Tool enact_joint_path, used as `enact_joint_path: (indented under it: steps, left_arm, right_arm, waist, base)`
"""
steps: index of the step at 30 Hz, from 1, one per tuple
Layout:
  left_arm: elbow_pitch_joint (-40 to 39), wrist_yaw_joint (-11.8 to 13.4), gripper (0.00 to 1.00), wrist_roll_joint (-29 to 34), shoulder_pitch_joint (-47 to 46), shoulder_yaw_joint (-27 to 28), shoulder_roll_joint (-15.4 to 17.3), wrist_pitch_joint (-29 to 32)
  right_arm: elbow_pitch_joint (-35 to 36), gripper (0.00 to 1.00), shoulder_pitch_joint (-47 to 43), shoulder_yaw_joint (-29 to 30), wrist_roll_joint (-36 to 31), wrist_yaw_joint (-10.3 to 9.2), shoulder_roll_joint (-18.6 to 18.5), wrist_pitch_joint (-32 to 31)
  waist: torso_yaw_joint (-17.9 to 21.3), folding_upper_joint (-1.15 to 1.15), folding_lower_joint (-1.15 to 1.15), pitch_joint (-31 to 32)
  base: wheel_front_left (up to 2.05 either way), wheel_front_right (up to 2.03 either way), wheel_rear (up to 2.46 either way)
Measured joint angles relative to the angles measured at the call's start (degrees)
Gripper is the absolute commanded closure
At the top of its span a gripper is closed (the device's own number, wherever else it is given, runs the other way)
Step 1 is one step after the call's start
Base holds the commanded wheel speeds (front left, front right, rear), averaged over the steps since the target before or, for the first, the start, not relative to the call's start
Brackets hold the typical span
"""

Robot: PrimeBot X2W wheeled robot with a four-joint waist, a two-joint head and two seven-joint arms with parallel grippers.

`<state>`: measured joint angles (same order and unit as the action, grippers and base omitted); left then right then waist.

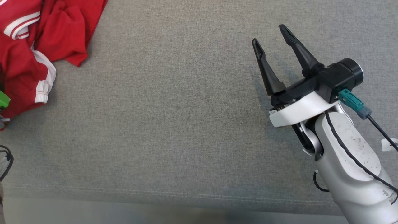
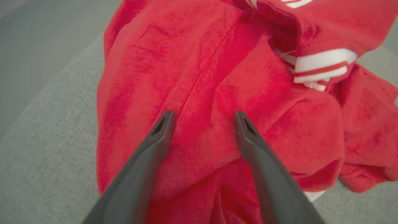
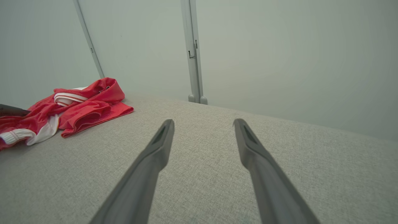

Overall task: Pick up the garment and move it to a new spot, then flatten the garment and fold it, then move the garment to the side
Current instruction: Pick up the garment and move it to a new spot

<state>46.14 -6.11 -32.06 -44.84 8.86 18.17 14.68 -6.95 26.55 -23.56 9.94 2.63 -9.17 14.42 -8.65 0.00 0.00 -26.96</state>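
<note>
**Left gripper** point(image 2: 204, 112): your jaws stand spread wide, with nothing between them. Both fingers point onto the red garment point(image 2: 202, 62), which lies straight ahead of and beneath the tips and spills past them on either side. I cannot tell from the wrist view whether the tips touch the cloth.

The garment is crumpled, not flat. A seam and several folds run away from the tips. A white band with a red stripe point(image 2: 321, 67) sits ahead of the fingers and off to their right in that view. The grey fabric surface point(image 2: 46, 155) shows to the left of the fingers, beyond the garment's edge.

**Right gripper** point(image 1: 268, 33): this one is released too, fingers wide apart and holding nothing. You have it over bare grey surface, well apart from the garment.

From its wrist view the garment lies ahead and far off to the left of the fingers, heaped on the surface, with white trim showing at the near side of the heap. Past the tips the surface ends at a pale wall point(image 3: 279, 46). A grey upright post point(image 3: 194, 62) stands nearly straight ahead of the gap between the fingers.

**Head view:** the garment is up and far to the left of the right gripper, partly cut off by the frame edge. Behind that gripper's fingers, on the wrist, sits a teal connector point(image 1: 349, 101) with a black cable point(image 1: 377, 127) leading off it.
</note>
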Motion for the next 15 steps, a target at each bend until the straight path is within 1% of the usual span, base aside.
enact_joint_path:
  steps: [3, 5, 6, 13, 15]
  left_arm:
    - [1.9, 0.0, 0.0, 0.0, -0.1, -0.7, -0.3, 0.6]
    - [3.2, 0.0, 0.62, 0.0, -0.6, -0.9, -0.3, 0.9]
    - [3.5, 0.0, 1.0, 0.0, -0.9, -0.9, -0.3, 0.9]
    - [5.1, -0.3, 1.0, 0.0, -2.8, -1.1, -0.4, -0.2]
    - [5.3, -0.5, 1.0, 0.0, -3.0, -1.2, -0.2, -0.8]
  right_arm:
    - [0.1, 0.0, 0.1, 0.0, -0.2, 0.01, 0.0, 0.0]
    - [0.0, 0.0, 0.1, 0.0, -0.3, 0.02, 0.0, 0.0]
    - [0.0, 0.0, 0.1, 0.0, -0.3, 0.02, 0.0, 0.0]
    - [-1.2, 0.0, 0.3, 0.2, -0.3, 0.05, 0.0, 0.0]
    - [-1.3, 0.0, 0.3, 0.1, -0.3, 0.37, 0.2, 0.0]
  waist:
    - [0.1, 0.0, 0.0, -0.6]
    - [0.0, 0.0, 0.0, -0.9]
    - [0.0, 0.0, 0.0, -1.0]
    - [-0.3, 0.0, 0.0, -0.4]
    - [-0.3, 0.0, 0.0, -0.1]
  base:
    - [0.0, 0.0, 0.0]
    - [0.0, 0.0, 0.0]
    - [0.0, 0.0, 0.0]
    - [0.0, 0.0, 0.0]
    - [0.0, 0.0, 0.0]
